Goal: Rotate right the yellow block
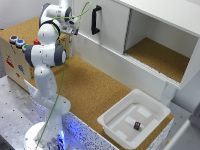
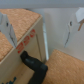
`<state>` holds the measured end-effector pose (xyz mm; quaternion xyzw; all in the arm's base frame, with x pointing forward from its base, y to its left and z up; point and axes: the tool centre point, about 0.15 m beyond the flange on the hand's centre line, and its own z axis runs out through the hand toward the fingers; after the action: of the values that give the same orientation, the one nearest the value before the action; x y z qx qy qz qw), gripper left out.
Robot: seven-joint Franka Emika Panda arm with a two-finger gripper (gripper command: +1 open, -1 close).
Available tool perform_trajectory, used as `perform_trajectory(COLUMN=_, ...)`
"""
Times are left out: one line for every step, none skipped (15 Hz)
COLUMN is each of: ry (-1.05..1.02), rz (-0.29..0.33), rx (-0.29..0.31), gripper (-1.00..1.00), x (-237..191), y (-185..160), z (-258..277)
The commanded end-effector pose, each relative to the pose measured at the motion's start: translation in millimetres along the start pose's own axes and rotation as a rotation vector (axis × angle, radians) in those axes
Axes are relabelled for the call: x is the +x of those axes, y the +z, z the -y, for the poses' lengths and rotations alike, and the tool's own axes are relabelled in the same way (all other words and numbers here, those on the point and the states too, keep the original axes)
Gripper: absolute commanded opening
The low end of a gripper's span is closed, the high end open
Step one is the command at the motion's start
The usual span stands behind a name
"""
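White gripper (image 1: 74, 27) up by the cabinet's black handle (image 1: 95, 20), jaws spread, holding nothing; yellow block not visible anywhere.

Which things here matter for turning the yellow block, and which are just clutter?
Job: gripper; no yellow block shows in either view.
Lying about: white bin, small dark object in it, cabinet, button box.

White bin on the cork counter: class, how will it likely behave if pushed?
The white bin looks thin-walled and nearly empty, so probably light and slides easily. It sits at the counter edge, so it might tip off.
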<state>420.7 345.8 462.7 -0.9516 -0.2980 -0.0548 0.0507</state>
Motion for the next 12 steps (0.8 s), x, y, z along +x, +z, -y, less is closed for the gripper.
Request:
perform_trajectory(ry=-0.192, rz=-0.015, rx=0.011, gripper=1.0, x=50.3, y=-10.7, z=29.5)
perform_trajectory(ry=-0.255, rz=-0.019, rx=0.001, gripper=1.0, x=62.1, y=-16.1, z=37.7)
perform_trajectory(ry=-0.353, rz=-0.011, rx=0.0, gripper=1.0, x=72.7, y=-19.6, z=52.9)
perform_trajectory(ry=-0.439, rz=-0.007, rx=0.016, gripper=1.0, x=78.9, y=-21.3, z=66.4)
perform_trajectory(ry=-0.545, rz=0.007, rx=0.022, gripper=1.0, x=82.7, y=-23.4, z=81.9)
perform_trajectory(ry=-0.626, rz=0.016, rx=0.044, gripper=1.0, x=83.2, y=-23.2, z=93.3)
perform_trajectory(ry=-0.776, rz=0.047, rx=0.059, gripper=1.0, x=80.4, y=-21.0, z=113.2)
perform_trajectory(ry=-0.864, rz=0.06, rx=0.071, gripper=1.0, x=78.5, y=-20.1, z=128.1)
perform_trajectory(ry=-0.936, rz=0.074, rx=0.081, gripper=1.0, x=75.4, y=-17.2, z=140.9)
perform_trajectory(ry=-1.011, rz=0.1, rx=0.093, gripper=1.0, x=70.6, y=-11.7, z=151.6)
perform_trajectory(ry=-1.064, rz=0.123, rx=0.093, gripper=1.0, x=66.0, y=-5.9, z=156.8)
perform_trajectory(ry=-1.111, rz=0.158, rx=0.082, gripper=1.0, x=61.1, y=0.4, z=159.1)
